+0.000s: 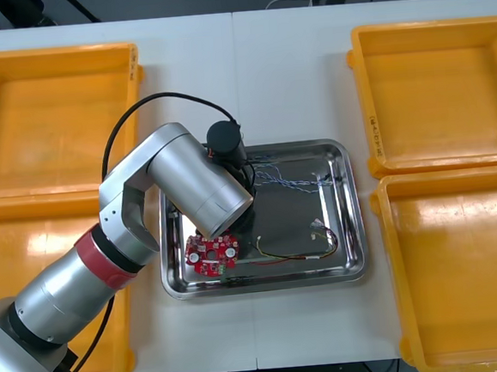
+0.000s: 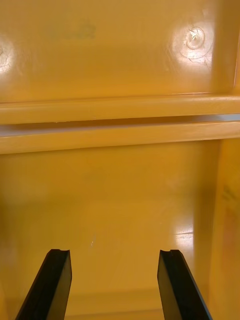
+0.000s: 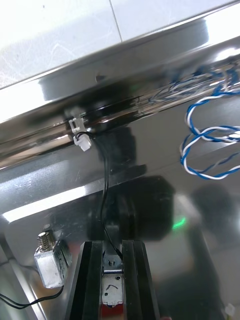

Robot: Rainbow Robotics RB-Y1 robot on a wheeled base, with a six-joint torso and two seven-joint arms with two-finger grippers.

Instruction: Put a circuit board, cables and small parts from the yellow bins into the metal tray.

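Light surface [image 1: 291,71], with yellow bins [image 1: 53,107] along both side edges and a metal tray [image 1: 355,212] in the middle. Low inside the tray, near its far left corner, the left hand [image 3: 112,247], closed narrowly on a small metal part [image 3: 112,285], with its black cable [image 3: 106,190] trailing to the far wall; held low probably for a gentle release, not a drop. Lying inside already: red circuit board [image 1: 211,251] at the near left corner, blue and white cable [image 1: 284,176] along the far edge, red and yellow cable [image 1: 276,257] along the near edge, another metal part [image 3: 48,262] just beside the fingers. Over a right bin, the right hand [image 2: 115,285], wide open and empty, seemingly parked clear of the work.
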